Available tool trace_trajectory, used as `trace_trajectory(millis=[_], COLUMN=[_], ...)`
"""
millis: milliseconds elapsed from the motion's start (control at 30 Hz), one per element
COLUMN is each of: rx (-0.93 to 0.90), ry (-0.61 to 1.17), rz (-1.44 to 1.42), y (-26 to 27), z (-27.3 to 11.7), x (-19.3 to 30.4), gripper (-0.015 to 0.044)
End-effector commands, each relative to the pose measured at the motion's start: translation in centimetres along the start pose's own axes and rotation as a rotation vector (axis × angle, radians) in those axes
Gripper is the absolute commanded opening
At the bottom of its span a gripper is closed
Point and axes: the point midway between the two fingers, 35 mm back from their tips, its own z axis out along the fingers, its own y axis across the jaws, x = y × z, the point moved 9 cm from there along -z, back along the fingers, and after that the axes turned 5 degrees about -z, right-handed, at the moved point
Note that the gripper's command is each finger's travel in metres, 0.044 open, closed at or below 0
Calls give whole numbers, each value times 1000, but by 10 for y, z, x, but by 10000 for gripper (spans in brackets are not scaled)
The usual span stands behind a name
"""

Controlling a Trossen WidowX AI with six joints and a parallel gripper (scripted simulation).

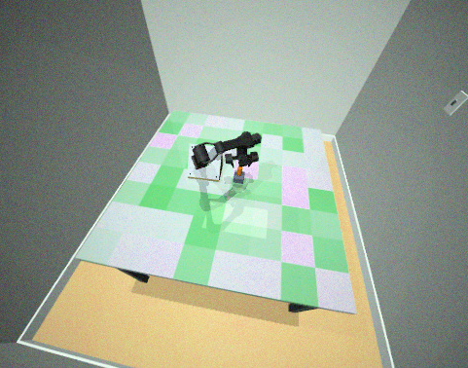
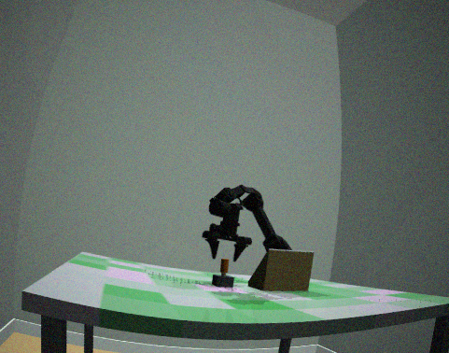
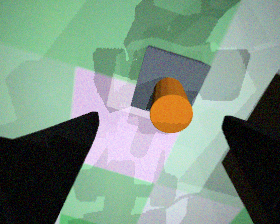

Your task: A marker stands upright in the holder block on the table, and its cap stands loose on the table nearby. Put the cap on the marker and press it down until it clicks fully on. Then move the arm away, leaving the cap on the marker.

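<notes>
Exterior view shows the claw spread wide, gripping nothing, above the orange cap, which stands upright over the holder block, presumably released so the arm can withdraw.
</notes>
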Motion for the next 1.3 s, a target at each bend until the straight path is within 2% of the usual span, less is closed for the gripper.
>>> trace_trajectory(millis=[0, 33, 100, 467, 600, 1267], rx=[8, 8, 9, 23, 24, 24], ry=[3, 3, 4, 27, 32, 32], rz=[7, 7, -58, -1149, -1296, -1296], y=[-2, -2, -2, -2, -2, -2], z=[-15, -15, -16, -34, -36, -26], x=[-2, -2, -2, -7, -7, -7], gripper=[440, 440, 387, 99, 0, 0])
